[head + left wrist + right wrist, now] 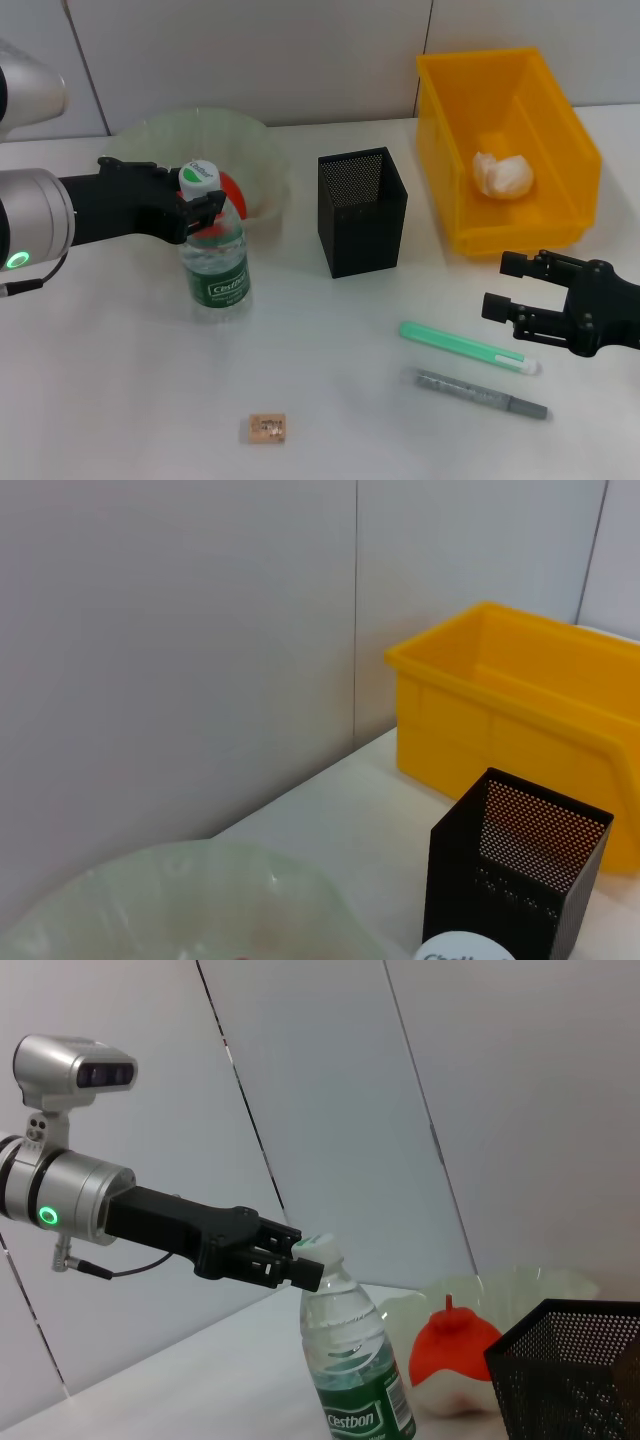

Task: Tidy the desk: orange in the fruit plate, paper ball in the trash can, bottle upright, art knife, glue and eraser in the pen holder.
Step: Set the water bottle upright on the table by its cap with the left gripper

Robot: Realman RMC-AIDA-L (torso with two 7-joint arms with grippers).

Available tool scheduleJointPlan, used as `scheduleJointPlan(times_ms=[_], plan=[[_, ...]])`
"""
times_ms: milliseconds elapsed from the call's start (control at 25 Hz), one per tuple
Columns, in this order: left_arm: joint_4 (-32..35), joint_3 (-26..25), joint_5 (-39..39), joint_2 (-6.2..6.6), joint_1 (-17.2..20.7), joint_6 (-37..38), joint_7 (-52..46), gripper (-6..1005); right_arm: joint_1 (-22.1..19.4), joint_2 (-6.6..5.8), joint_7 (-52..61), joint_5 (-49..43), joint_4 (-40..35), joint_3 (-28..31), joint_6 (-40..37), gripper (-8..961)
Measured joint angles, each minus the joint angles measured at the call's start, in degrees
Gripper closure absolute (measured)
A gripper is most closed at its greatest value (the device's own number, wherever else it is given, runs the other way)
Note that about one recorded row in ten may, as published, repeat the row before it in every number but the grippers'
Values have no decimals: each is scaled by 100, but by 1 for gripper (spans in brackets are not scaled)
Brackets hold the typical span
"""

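Note:
The clear bottle (216, 262) with a green label stands upright in front of the pale green fruit plate (150, 135). My left gripper (203, 206) is shut on its neck just under the white cap; this shows in the right wrist view (305, 1263) too. The orange (233, 186) lies in the plate behind the bottle. The paper ball (503, 173) lies in the yellow trash can (440, 130). The green glue stick (468, 347), the grey art knife (480, 393) and the tan eraser (267, 428) lie on the table. My right gripper (498, 285) is open and empty, right of the glue stick.
The black mesh pen holder (362, 210) stands mid-table between plate and trash can. The left wrist view shows the plate (150, 890), the pen holder (515, 870), the trash can (500, 710) and the bottle cap (460, 948). A wall runs behind the table.

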Motion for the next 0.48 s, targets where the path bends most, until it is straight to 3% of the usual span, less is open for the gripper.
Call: scheduleJointPlan(times_ms=[480], plan=[[-9, -91, -30, -9, 76, -18, 77, 559, 53, 6, 0, 0, 0, 0, 0, 194]])
